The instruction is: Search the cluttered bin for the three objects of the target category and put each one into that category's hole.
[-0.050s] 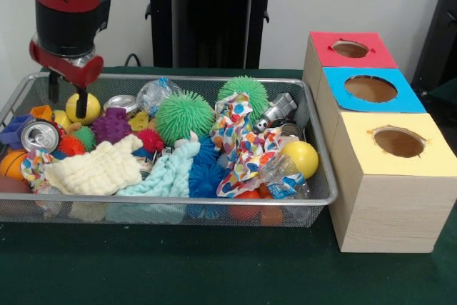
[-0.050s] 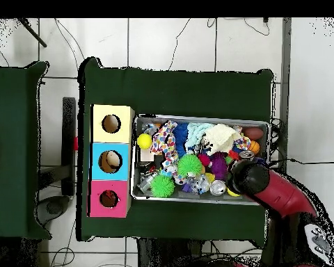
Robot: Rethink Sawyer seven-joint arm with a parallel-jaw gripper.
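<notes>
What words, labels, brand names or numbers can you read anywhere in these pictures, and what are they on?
No readable text in either view.
Soda can: only its silver top shows; no brand visible.
Patterned cloth: coloured shapes, no letters.
Crinkled wrapper: any print too blurred to read.
Red box, blue box, yellow box: plain tops with holes, no labels.
</notes>
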